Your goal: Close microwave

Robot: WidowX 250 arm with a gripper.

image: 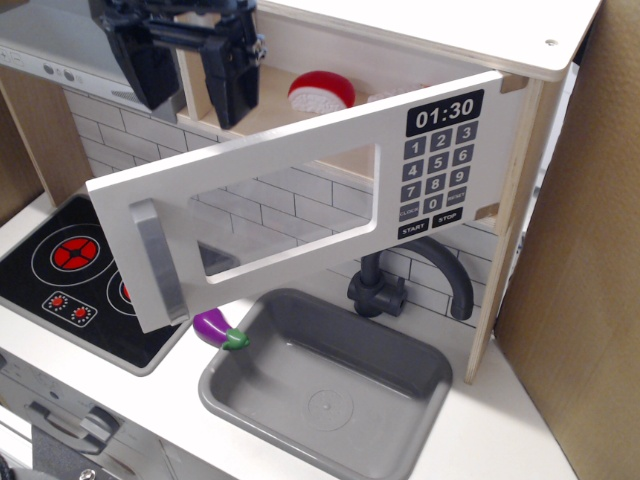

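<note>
Nearest, along the bottom of the frame, a grey sink basin (325, 390) is sitting in the white counter (500, 430), and a small purple toy eggplant (220, 328) is lying on the counter just beside the basin's upper left corner. At the lower left a black stovetop (70, 275) with red rings is showing. Just behind the sink, a dark grey faucet (410, 280) is arching over toward the right, against a white brick-pattern back wall (290, 205).

Above these, the microwave (300, 190) is filling the middle of the frame: its wide white door is standing swung out toward the camera, hinged at the right, with the grey vertical bar handle at its left end hanging over the stovetop edge. The black keypad at the door's right end is reading 01:30. Through the gap above the door, a red and white toy (320, 92) is resting inside the wooden cavity.

In the upper left of the frame, the black gripper (190, 75) is hanging with its fingers spread apart and holding nothing, above the door's top edge and not touching it.
</note>
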